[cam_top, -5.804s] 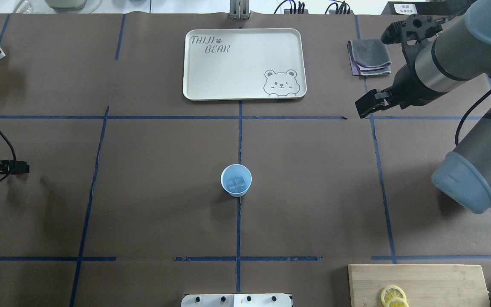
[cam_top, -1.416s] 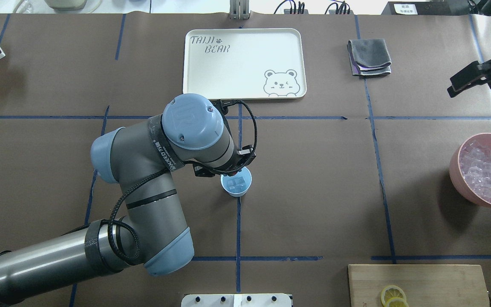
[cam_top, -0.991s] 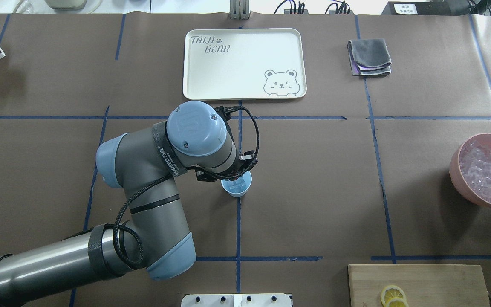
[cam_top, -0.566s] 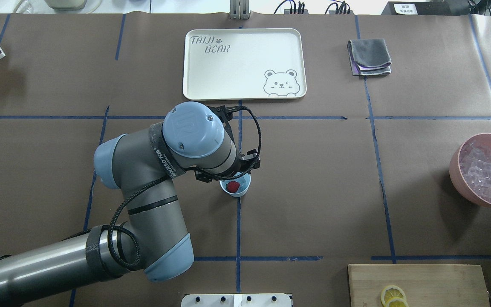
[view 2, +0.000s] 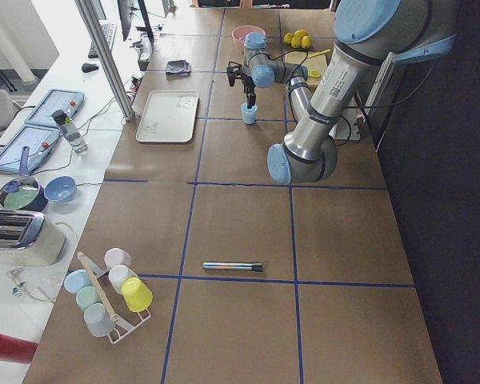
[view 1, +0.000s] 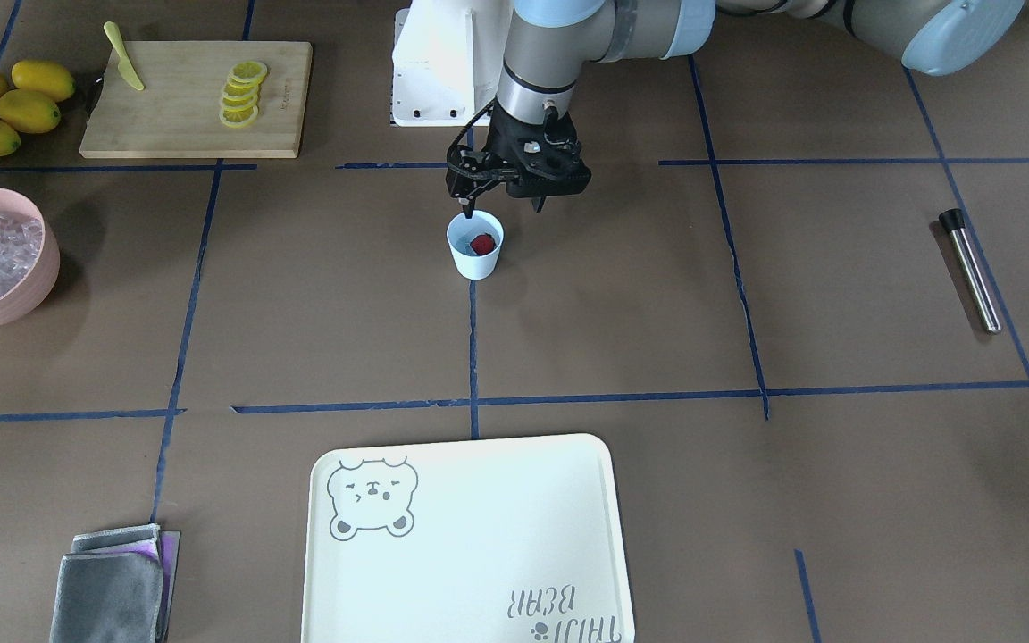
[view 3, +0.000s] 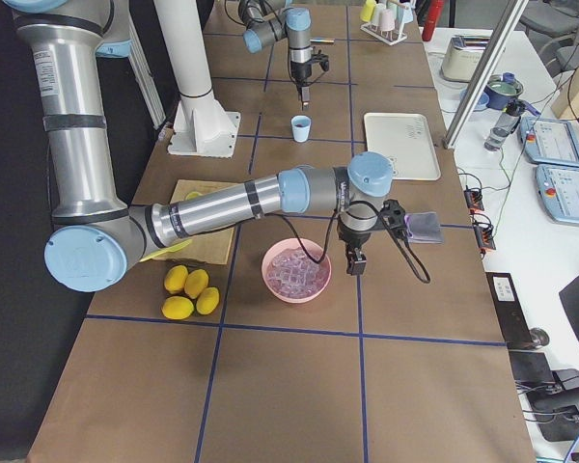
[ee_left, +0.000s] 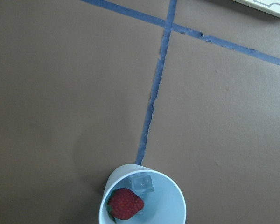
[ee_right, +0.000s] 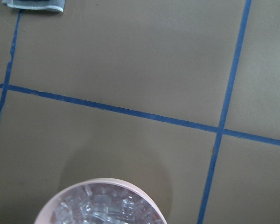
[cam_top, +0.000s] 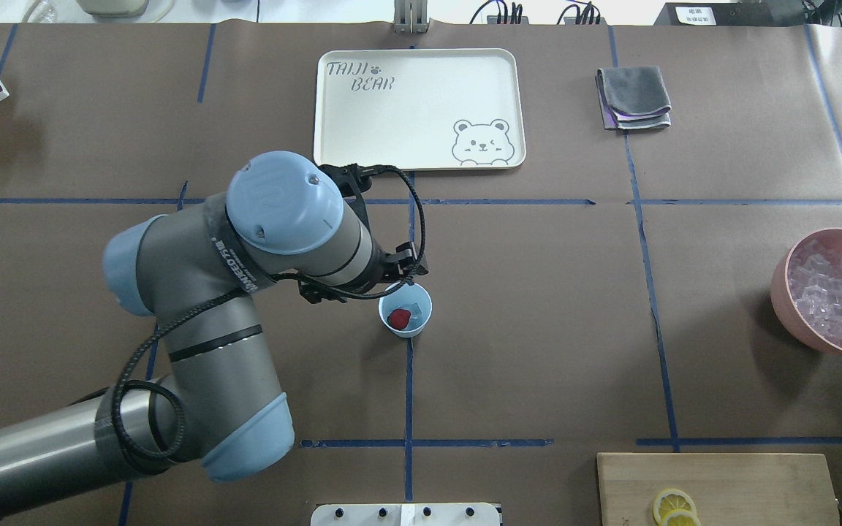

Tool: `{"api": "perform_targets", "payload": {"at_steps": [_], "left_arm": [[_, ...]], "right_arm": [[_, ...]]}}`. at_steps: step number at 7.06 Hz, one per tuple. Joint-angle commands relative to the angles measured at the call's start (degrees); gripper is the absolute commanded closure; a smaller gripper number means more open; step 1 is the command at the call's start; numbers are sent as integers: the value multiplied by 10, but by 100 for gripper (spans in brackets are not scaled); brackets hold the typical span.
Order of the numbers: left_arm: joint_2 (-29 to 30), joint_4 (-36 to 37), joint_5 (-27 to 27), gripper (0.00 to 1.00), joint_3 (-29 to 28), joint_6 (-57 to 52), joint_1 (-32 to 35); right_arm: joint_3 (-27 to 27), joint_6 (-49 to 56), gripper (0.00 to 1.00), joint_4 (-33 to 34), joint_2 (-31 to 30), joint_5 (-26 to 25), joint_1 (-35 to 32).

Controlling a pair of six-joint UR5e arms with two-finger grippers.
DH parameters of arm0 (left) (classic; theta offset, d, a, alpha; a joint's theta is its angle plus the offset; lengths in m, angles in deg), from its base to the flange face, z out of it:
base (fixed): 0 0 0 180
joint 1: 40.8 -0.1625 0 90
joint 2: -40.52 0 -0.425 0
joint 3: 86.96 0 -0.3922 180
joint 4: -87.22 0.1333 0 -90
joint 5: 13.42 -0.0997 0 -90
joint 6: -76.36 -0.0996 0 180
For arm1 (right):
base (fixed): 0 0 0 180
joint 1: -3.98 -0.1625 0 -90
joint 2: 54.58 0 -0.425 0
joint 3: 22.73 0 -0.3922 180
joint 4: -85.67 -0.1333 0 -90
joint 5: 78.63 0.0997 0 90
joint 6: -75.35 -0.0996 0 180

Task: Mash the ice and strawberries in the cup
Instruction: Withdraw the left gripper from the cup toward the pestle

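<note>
The light-blue cup (cam_top: pixel 421 325) stands at the table's middle; it also shows in the front view (view 1: pixel 475 261). In it lie the red strawberry (cam_top: pixel 399 318) (ee_left: pixel 125 204) and a clear ice cube (ee_left: pixel 142 183). My left gripper (view 1: pixel 504 211) hangs open and empty just above the cup, on the robot's side of its rim. In the overhead view its fingers are hidden under the wrist. My right gripper (view 3: pixel 352 260) shows only in the exterior right view, beside the pink bowl; I cannot tell whether it is open or shut.
A pink bowl (cam_top: pixel 783 281) of ice cubes stands at the right. A cream bear tray (cam_top: pixel 392 109) and a folded grey cloth (cam_top: pixel 633 95) lie at the far side. A steel rod (view 1: pixel 970 268) lies on the robot's left. A cutting board (cam_top: pixel 742 475) holds lemon slices.
The left arm came in over the cup and the strawberry dropped in onto the ice. The left wrist has since drawn back to the left. The right arm left the overhead view.
</note>
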Motion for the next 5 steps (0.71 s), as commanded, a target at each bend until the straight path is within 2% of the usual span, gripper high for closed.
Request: {"api": "perform_targets", "payload": {"at_steps": [1, 5], "left_arm": [[-57, 93, 38, 0, 70, -120, 65], [-240, 94, 126, 0, 93, -428, 235]], "right_arm": [[-73, 5, 1, -122, -39, 9, -18], [-78, -2, 1, -137, -45, 4, -33]]}}
